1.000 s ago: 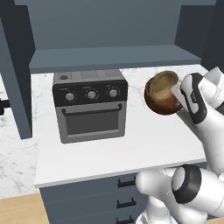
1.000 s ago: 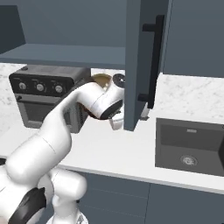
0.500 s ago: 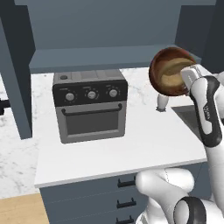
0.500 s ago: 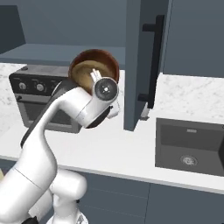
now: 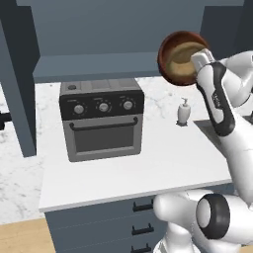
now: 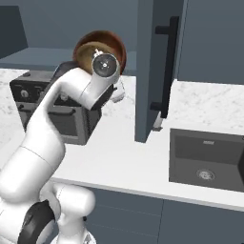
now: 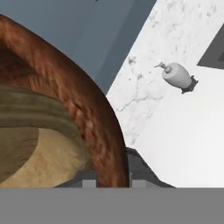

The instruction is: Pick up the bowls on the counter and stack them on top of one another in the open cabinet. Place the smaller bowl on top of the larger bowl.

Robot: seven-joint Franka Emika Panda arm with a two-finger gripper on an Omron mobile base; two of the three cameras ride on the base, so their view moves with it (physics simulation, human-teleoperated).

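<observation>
The larger dark reddish-brown bowl hangs tilted on its side in the air, level with the shelf of the open cabinet and in front of its right part. The smaller light tan bowl lies nested inside it; the hand view shows the tan bowl within the dark rim. My gripper is shut on the dark bowl's rim, well above the marble counter. From the right base view the hand covers part of the bowl.
A grey toaster oven stands on the counter under the shelf. A white soap dispenser is behind my arm, near the wall. The open cabinet door juts out on the right, and beyond it lies the dark sink.
The arm has lifted the bowls from just above the counter up to shelf height, and the dark bowl has tipped further onto its side.
</observation>
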